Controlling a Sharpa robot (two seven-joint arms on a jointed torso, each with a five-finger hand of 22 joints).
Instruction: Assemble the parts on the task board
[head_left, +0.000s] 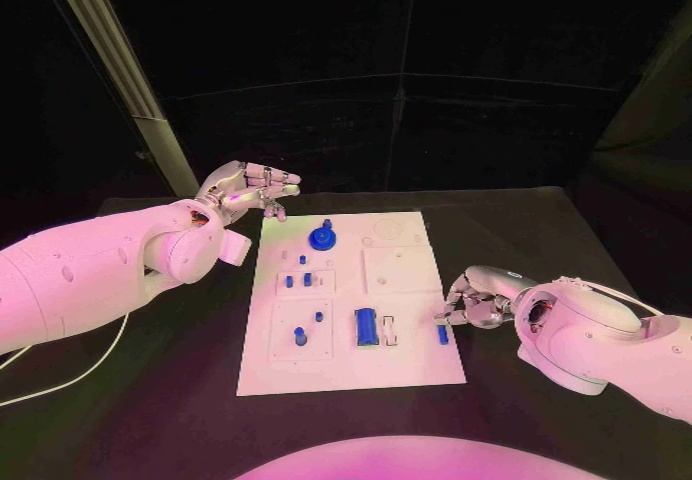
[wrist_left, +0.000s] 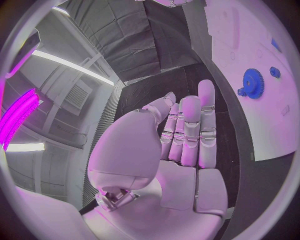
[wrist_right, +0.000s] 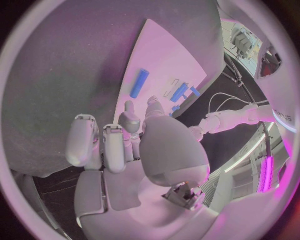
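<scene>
While the white board lies flat at the centre of the black bench, the right hand hovers over its 3 o'clock edge, above a short blue pin that lies on the board near that edge. Its fingers are curled in toward the pin; they do not yet touch or pinch it, and in the right wrist view the pin lies apart from the fingers. The left hand hovers off the board's 11 o'clock corner, fingers loosely bent and apart, holding nothing; in its wrist view the fingers stretch out side by side.

A blue gear stands near 12 o'clock on the board. Small blue pegs sit at centre-left, another peg toward 8 o'clock, and a larger blue block lies just below the middle.

The pin looks light, rigid and smooth, probably hard plastic, so it is likely to roll or skid if nudged sideways. A pinch across its middle, thumb against a fingertip, seems the surest hold; taking it by one end would risk tipping it. The gear is best taken by its raised hub or across its rim.
</scene>
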